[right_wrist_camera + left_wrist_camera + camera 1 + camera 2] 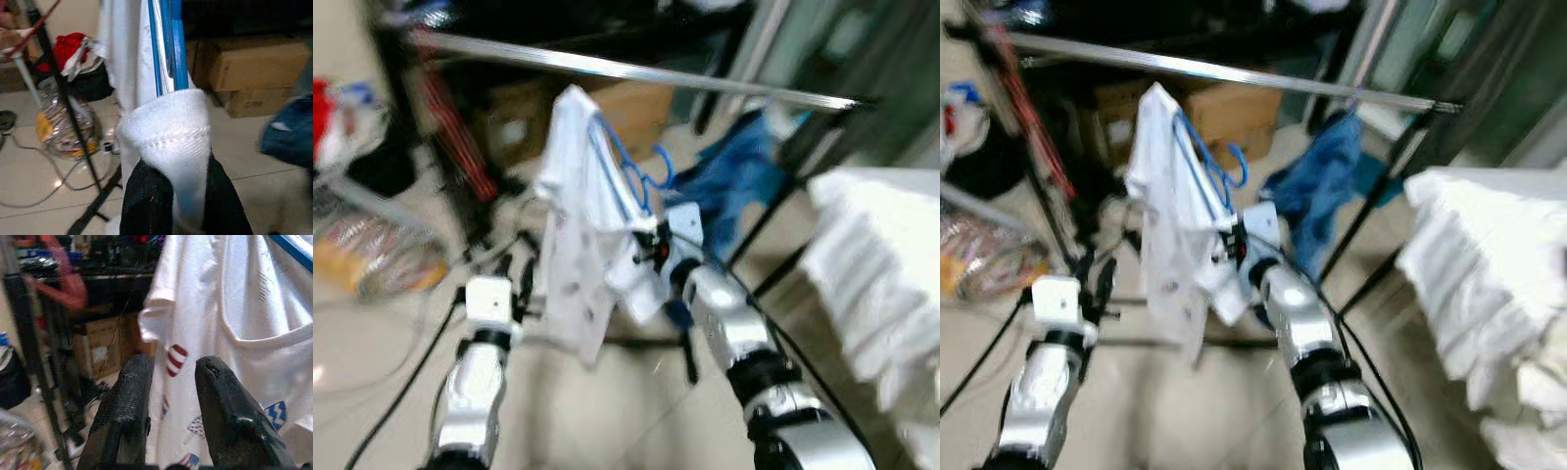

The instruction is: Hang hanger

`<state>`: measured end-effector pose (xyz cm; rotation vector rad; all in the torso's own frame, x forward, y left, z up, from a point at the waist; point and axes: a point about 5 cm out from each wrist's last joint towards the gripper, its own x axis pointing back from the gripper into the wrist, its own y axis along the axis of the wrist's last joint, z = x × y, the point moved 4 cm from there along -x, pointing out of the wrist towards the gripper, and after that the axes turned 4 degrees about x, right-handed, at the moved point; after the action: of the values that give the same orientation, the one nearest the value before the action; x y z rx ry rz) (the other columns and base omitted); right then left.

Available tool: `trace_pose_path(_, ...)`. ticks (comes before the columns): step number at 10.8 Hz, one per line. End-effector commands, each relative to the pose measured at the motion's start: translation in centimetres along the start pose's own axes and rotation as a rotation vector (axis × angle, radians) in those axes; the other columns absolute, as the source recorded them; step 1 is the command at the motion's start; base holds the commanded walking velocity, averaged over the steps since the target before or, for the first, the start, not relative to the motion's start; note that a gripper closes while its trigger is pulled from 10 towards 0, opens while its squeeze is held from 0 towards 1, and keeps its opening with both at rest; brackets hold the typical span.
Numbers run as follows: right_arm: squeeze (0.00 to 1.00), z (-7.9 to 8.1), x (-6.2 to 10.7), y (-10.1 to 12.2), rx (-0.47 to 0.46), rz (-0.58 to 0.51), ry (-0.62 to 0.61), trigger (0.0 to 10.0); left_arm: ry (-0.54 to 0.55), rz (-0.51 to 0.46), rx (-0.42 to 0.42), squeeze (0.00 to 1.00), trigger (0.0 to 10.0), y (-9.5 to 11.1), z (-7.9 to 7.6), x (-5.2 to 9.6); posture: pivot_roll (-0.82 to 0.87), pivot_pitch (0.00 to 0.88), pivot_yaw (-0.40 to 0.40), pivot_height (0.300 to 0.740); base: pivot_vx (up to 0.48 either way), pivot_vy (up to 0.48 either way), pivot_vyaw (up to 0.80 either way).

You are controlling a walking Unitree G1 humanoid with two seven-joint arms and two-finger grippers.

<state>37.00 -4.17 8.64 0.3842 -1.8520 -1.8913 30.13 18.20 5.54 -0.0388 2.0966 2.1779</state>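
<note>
1. R gripper (176,196) is raised in front of the robot, fingers clamped on a fold of the white shirt (573,225) w/ the blue hanger (626,171) inside it.
2. Hanger + shirt are held up below the silver rail (636,70), not touching it; the hook end curls just under the rail but is apart from it.
3. In the R wrist view, the blue hanger's bars (168,44) run up out of the white cloth bunched between the black fingers.
4. L gripper (168,396) is lower, just beside the shirt's hanging side; its fingers (127,406) are spread apart w/ nothing between them. Printed shirt fabric w/ small red/blue marks sits right ahead of them.
5. A blue garment (739,171) hangs from the rail further toward the robot's right.
6. Cardboard boxes (249,63) sit on the floor behind the rack.
7. A white quilted thing (881,274) is at the far right, right beside the rack's black legs (773,220).
8. Red cloth and a bag (63,132) lie on the tile floor to the left; head views are blurred.
</note>
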Motion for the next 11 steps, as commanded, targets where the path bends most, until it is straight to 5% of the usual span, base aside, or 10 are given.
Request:
trace_pose_path(1, 0.00, -1.1, 0.0, 1.2, 0.013, -0.032, -0.031, 10.0, -0.026, 0.002, 0.019, 0.00, 10.0, 0.0, -1.1, -0.3, 0.31, 0.006, -0.131, 0.740, 0.424, 0.000, 0.00)
trace_pose_path(8, 0.00, -0.7, -0.1, 2.1, 0.017, -0.056, -0.022, 10.0, -0.032, 0.007, 0.019, 0.00, 10.0, 0.0, -1.2, -0.4, 0.31, 0.005, -0.124, 0.740, 0.424, 0.000, 0.00)
trace_pose_path(11, 0.00, -0.3, -0.4, 3.3, 0.028, -0.083, -0.013, 10.0, -0.035, -0.010, 0.024, 0.00, 10.0, 0.2, -1.4, -0.4, 0.31, 0.005, -0.123, 0.740, 0.000, 0.000, 0.00)
